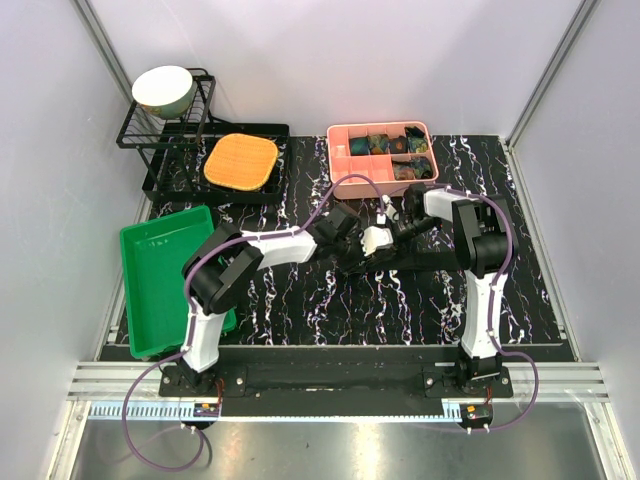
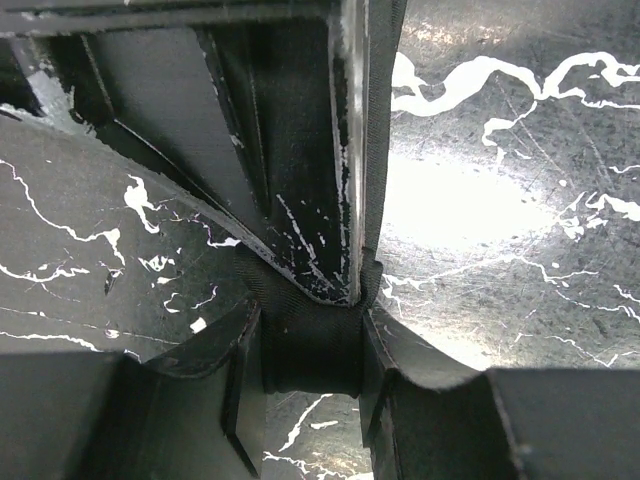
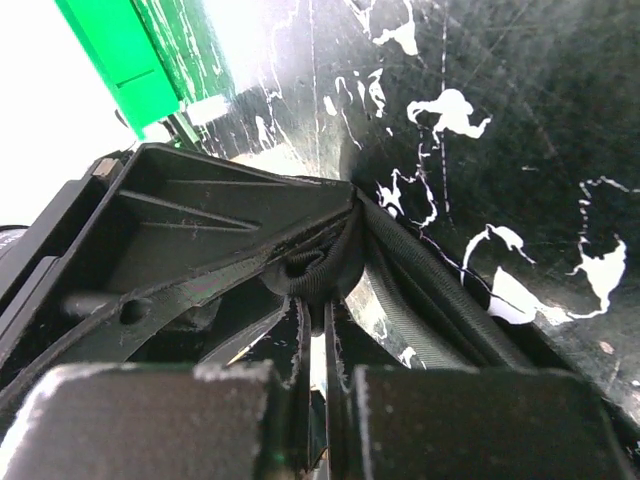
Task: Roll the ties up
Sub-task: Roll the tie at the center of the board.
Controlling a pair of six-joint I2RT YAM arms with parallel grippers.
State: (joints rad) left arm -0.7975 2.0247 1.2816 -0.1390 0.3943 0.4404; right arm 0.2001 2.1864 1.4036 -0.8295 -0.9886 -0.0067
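A black tie [image 2: 310, 345] is wound into a small roll between my left gripper's fingers, so the left gripper [image 2: 310, 380] is shut on it. From the top of that view my right gripper's scratched fingers [image 2: 345, 200] come down onto the roll. In the right wrist view the right gripper [image 3: 325, 320] is shut, pinching a bunched fold of the tie [image 3: 320, 270], and the flat tail [image 3: 440, 300] runs off to the lower right over the marbled table. From above, the left gripper [image 1: 352, 252] and the right gripper [image 1: 383, 240] meet at the table's middle, and the roll itself is hidden.
A pink divided box [image 1: 336, 165] with several rolled ties stands at the back. A green tray [image 1: 165, 275] lies at the left, seen also as the tray's corner [image 3: 120, 50]. A black rack with a bowl [image 1: 165, 90] and an orange pad [image 1: 240, 162] sit back left.
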